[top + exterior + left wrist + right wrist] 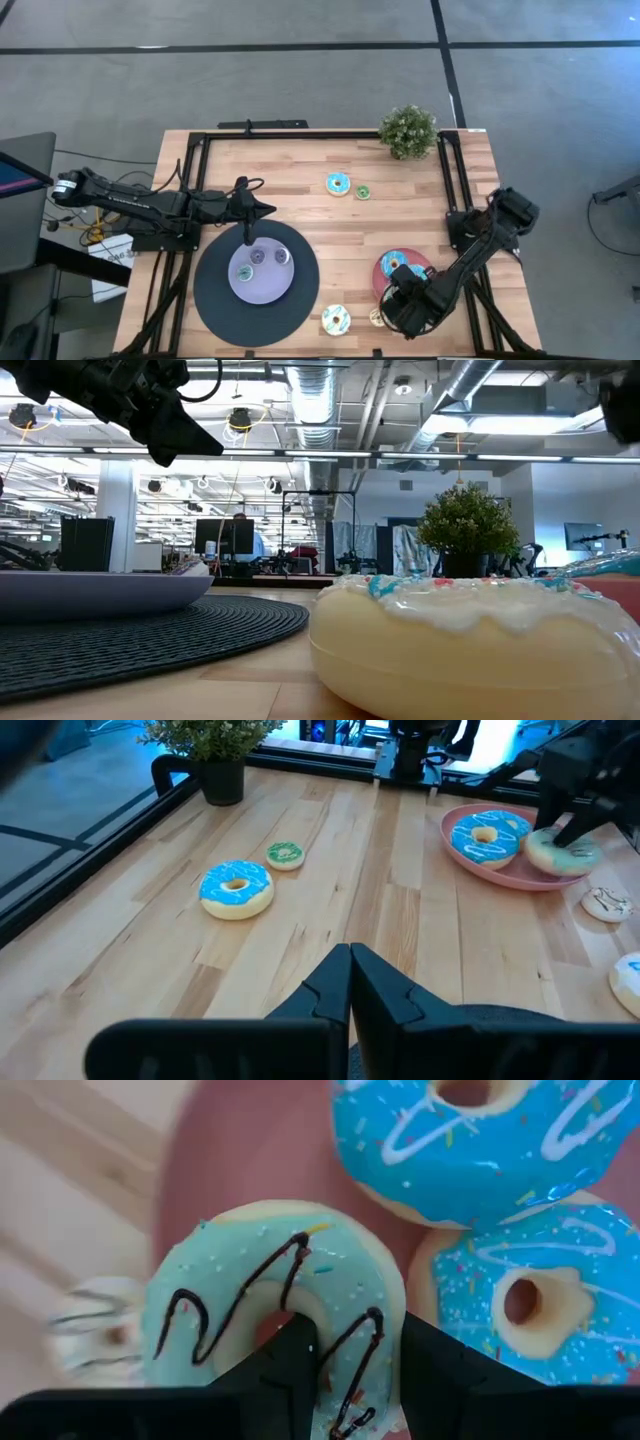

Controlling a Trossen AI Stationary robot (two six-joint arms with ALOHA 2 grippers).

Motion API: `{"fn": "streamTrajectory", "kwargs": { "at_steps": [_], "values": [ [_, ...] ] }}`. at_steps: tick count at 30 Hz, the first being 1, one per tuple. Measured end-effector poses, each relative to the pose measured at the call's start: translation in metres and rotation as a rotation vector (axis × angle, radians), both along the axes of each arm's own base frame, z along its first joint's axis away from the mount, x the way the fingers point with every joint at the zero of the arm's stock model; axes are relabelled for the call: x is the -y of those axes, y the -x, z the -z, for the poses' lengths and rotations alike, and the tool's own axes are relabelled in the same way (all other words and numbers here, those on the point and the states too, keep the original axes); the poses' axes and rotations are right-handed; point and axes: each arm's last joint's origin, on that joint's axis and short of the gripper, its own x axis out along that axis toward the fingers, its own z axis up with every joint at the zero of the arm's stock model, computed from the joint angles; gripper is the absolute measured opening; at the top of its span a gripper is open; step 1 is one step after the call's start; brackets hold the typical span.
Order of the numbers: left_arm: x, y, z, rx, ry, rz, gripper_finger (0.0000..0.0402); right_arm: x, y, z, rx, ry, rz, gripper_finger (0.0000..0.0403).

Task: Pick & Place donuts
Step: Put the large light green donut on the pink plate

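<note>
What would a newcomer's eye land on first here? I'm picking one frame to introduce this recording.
The right end effector stands out, shut on a pale green donut with dark zigzag icing, over the edge of the pink plate beside two blue donuts. Next comes the big black disc under a lavender plate, with the left end effector above its far edge. A potted plant sits at the table's far side.

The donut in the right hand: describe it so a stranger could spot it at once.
Find the pink plate on the table's right side, near the front edge. The right hand is shut on a donut at that plate's rim. Unlike the two bright blue donuts with white drizzle beside it, this one is pale mint with a dark chocolate zigzag.
</note>
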Motion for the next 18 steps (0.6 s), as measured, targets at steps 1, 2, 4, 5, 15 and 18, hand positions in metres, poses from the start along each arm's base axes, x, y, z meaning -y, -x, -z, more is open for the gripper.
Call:
{"fn": "streamTrajectory", "kwargs": {
  "at_steps": [1, 2, 4, 5, 15, 18],
  "values": [
    [0.0000, 0.0000, 0.0000, 0.000, 0.000, 0.000, 0.0000, 0.0001, 0.0000, 0.0035, -0.015, 0.013, 0.001, 0.0107],
    [0.0000, 0.0000, 0.0000, 0.000, 0.000, 0.000, 0.0000, 0.0000, 0.0001, 0.0060, -0.026, 0.022, 0.001, 0.0107],
    [0.0000, 0.0000, 0.0000, 0.000, 0.002, 0.000, 0.0000, -0.0008, -0.0008, 0.0089, -0.029, 0.024, 0.001, 0.0107],
    [0.0000, 0.0000, 0.0000, 0.001, 0.004, -0.001, 0.0000, -0.0010, -0.0008, 0.0096, -0.031, 0.026, 0.001, 0.0107],
    [0.0000, 0.0000, 0.0000, 0.002, 0.008, -0.003, 0.0000, -0.0013, -0.0013, 0.0105, -0.028, 0.028, -0.003, 0.0108],
    [0.0000, 0.0000, 0.0000, 0.002, 0.008, -0.003, 0.0000, 0.0000, 0.0000, 0.0102, -0.037, 0.038, 0.023, 0.0109]
  ]
}}
